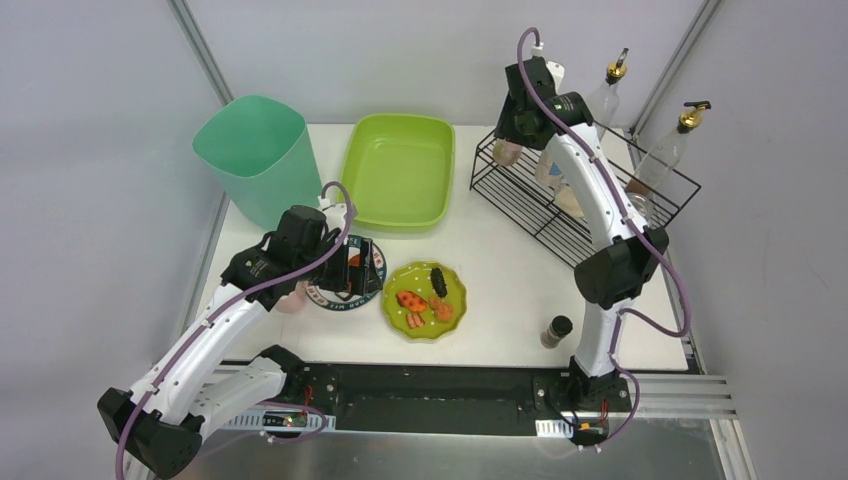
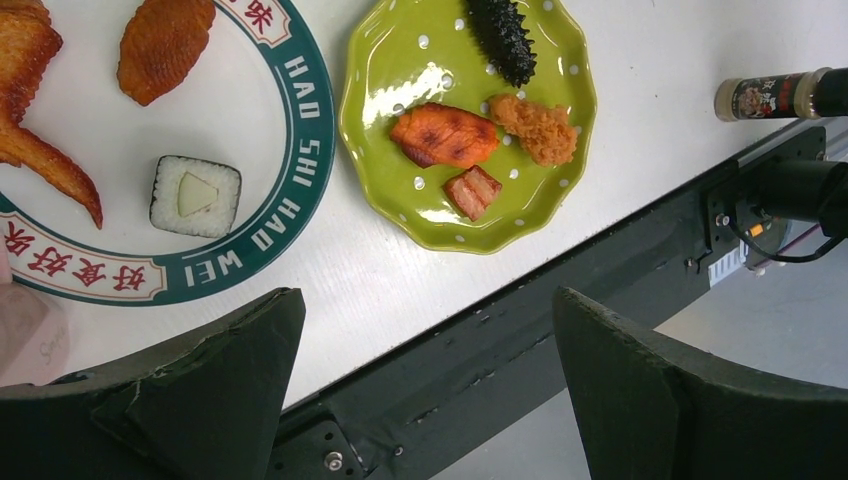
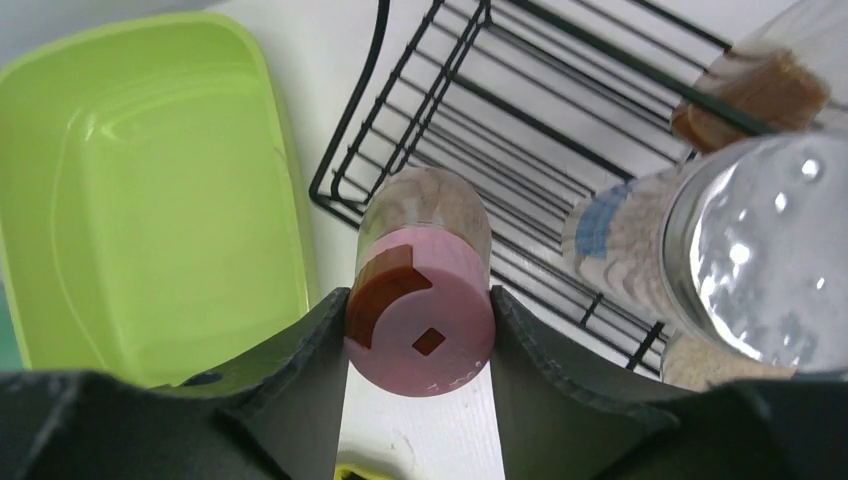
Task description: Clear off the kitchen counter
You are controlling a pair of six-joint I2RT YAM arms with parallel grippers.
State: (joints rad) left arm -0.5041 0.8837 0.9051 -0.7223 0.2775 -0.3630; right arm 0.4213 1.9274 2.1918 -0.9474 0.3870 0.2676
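Observation:
The kitchen counter is a white tabletop with a black rail along its front. My right gripper is shut on a clear spice jar with a pink lid, held upright at the left end of a black wire rack. From above, the same jar hangs under the right gripper. My left gripper is open and holds nothing, well above the counter. The left gripper hovers above a white plate with a teal rim. Right of it sits a green plate of food.
A mint bin and a lime-green tub stand at the back. The rack holds two tall bottles and other jars. A small dark-capped shaker stands near the front right. A sushi roll lies on the teal-rimmed plate.

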